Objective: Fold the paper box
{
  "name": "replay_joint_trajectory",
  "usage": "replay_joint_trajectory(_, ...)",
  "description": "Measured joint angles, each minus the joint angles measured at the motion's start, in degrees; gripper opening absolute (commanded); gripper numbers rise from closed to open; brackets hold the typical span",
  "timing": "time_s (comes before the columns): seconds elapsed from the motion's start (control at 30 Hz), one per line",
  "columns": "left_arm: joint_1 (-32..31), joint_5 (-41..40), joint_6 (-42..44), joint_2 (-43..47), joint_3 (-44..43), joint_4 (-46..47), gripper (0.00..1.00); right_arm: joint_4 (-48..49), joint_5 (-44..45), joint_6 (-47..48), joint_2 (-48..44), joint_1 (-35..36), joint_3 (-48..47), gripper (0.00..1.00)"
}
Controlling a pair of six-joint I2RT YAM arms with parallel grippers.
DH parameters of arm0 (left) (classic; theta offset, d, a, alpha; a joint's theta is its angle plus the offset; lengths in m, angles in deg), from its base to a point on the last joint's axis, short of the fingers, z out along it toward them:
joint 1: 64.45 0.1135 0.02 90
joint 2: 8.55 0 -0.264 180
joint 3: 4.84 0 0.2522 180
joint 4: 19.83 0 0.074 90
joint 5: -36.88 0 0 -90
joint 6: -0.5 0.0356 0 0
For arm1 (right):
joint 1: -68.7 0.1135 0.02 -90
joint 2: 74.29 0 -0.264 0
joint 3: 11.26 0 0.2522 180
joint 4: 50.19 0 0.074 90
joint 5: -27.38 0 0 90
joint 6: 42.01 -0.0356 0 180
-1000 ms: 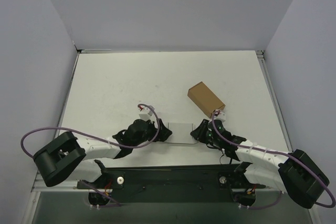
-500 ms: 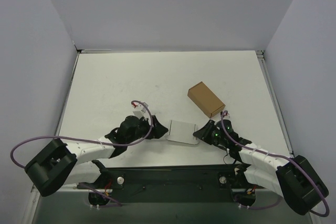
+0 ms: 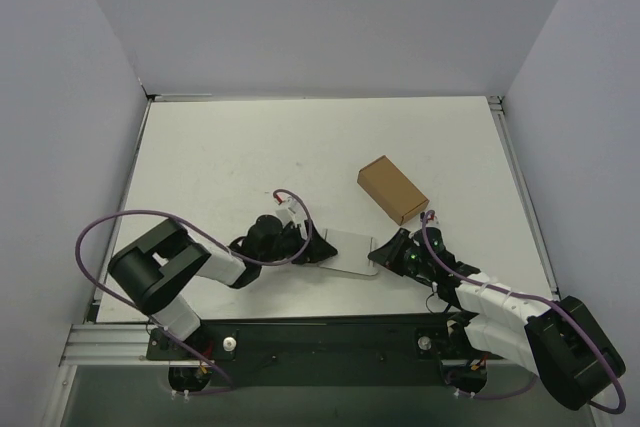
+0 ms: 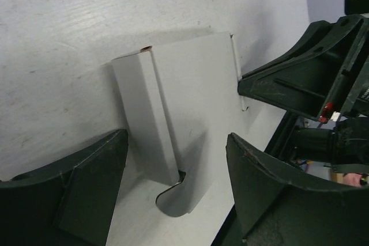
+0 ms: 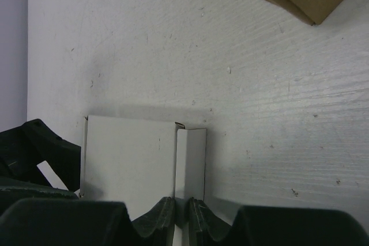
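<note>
White matte table seen from the top: the thin white paper box lies near the front edge, and a plain brown cardboard box is behind it. In the left wrist view, the left gripper stands wide apart around the rounded tab and holds nothing. In the right wrist view, the right gripper pinches the narrow creased flap.

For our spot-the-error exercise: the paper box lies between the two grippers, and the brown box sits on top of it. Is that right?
No. The brown box is not on the paper box; it lies apart from it, farther back on the table, as the top view shows. The paper box does lie between the left gripper and right gripper.
</note>
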Motion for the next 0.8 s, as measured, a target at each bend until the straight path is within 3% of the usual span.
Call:
replay_joint_trajectory(0.17,0.00,2.43,-3.23,-5.60,-0.13,7.89,0.59,-0.02,-0.20,0.02,0.02,-0.04,0.00,0.00)
replay_joint_trajectory(0.4,-0.04,1.79,-6.14,-6.23,-0.13,9.18,0.37,-1.01,-0.50,0.63,-0.31,-0.28,-0.26,0.00)
replay_joint_trajectory(0.5,0.00,1.51,-8.59,-6.23,-0.20,10.64,0.34,-4.15,0.00,2.27,-1.73,-0.04,-1.33,0.21)
replay_joint_trajectory(0.53,0.00,1.57,-9.31,-6.32,-0.26,10.91,0.33,-5.68,0.66,3.19,-2.67,0.44,-1.92,0.37)
replay_joint_trajectory(0.63,0.00,2.86,-11.67,-6.99,-0.39,11.93,0.31,-13.55,5.33,6.84,-6.40,3.87,-4.13,0.64)
replay_joint_trajectory(0.8,1.38,5.14,-13.64,-6.23,-0.74,10.21,0.30,-24.55,14.93,15.26,-16.33,14.62,-7.37,0.70)
